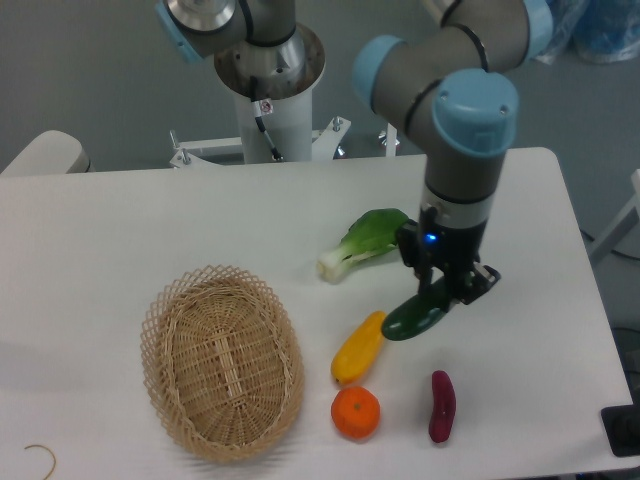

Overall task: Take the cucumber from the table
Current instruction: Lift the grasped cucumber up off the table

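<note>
wicker basket, bok choy, yellow vegetable, orange, purple sweet potato.

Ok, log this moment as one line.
phase: carry | gripper: closed on cucumber | cucumber: held well above table | basket: empty

The arm reaches in from its base at the table's far edge, bends at a grey elbow joint with a blue cap, and turns its wrist straight down over the table's right half. A small blue light glows on the wrist's dark lower section. The gripper points downward, its two dark fingers closed on the upper end of the cucumber.
</note>
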Robot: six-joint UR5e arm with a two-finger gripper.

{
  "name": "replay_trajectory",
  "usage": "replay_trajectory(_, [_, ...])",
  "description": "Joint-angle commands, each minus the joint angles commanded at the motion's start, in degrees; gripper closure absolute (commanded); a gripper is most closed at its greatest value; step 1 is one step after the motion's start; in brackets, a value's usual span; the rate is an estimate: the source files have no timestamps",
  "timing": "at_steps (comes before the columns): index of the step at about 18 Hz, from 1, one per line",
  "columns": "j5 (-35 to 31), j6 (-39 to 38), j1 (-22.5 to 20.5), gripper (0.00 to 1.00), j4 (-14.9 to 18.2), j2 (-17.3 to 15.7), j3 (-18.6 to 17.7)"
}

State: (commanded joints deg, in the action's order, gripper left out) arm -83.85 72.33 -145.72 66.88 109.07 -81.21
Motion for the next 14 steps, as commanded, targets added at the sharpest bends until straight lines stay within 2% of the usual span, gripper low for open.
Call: replay_trajectory(14, [0.1,0.0,1.1,0.71,0.7,-0.5,0.3])
